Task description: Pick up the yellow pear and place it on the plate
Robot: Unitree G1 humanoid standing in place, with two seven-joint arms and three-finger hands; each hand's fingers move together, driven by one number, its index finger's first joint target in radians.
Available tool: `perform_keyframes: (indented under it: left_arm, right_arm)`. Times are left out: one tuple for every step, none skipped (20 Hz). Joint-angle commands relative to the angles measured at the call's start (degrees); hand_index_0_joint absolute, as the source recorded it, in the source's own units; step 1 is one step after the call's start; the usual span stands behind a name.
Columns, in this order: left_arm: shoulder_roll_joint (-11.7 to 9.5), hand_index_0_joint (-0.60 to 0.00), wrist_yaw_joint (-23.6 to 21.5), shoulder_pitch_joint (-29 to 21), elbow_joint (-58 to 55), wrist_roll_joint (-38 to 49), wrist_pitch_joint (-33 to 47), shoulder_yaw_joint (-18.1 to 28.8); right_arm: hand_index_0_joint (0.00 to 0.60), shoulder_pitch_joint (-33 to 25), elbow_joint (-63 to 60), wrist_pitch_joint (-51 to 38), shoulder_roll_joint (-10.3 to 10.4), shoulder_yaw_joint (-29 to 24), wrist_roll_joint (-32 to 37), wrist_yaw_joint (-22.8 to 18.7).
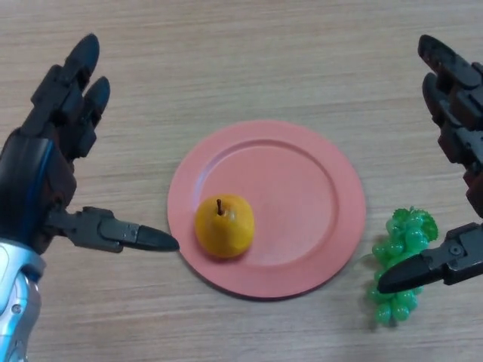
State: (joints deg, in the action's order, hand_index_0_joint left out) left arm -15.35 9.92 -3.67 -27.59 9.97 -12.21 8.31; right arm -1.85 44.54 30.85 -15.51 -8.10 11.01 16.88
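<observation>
A yellow pear (224,225) with a dark stem stands on the pink plate (302,188), in the plate's front left part. My left hand (45,158) hovers to the left of the plate, open, fingers straight and pointing away, thumb tip close to the plate's left rim. At the far right edge my right hand (456,113) is open too, its thumb stretched over the green grapes. Neither hand touches the pear.
A bunch of green grapes (400,264) lies on the wooden table (226,60) just right of the plate, partly under my right thumb.
</observation>
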Motion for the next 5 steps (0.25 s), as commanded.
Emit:
perform_keyframes:
  left_arm:
    - [-1.74,0.000,-1.81,-0.71,-3.53,-1.67,8.76,3.62]
    - [-1.32,0.000,-1.49,0.24,-3.33,-2.34,9.56,3.42]
    - [-1.06,0.000,-1.51,0.75,-3.65,-2.44,9.27,3.33]
    - [-0.89,0.000,-2.15,0.75,-4.96,-1.44,7.47,3.67]
    - [-0.90,0.000,-2.49,0.67,-6.14,-0.38,5.87,3.86]
  right_arm:
    - [0.000,-1.74,1.69,-7.79,-1.20,-1.61,0.99,-0.17]
    - [0.000,-1.60,1.52,-8.37,-1.16,-1.59,1.25,0.23]
    - [0.000,-1.45,1.19,-9.23,-0.95,-1.39,1.39,0.16]
    - [0.000,-1.27,1.44,-9.12,-0.73,-1.42,2.48,-0.12]
    - [0.000,-1.57,2.13,-7.90,-0.87,-1.13,3.08,-0.43]
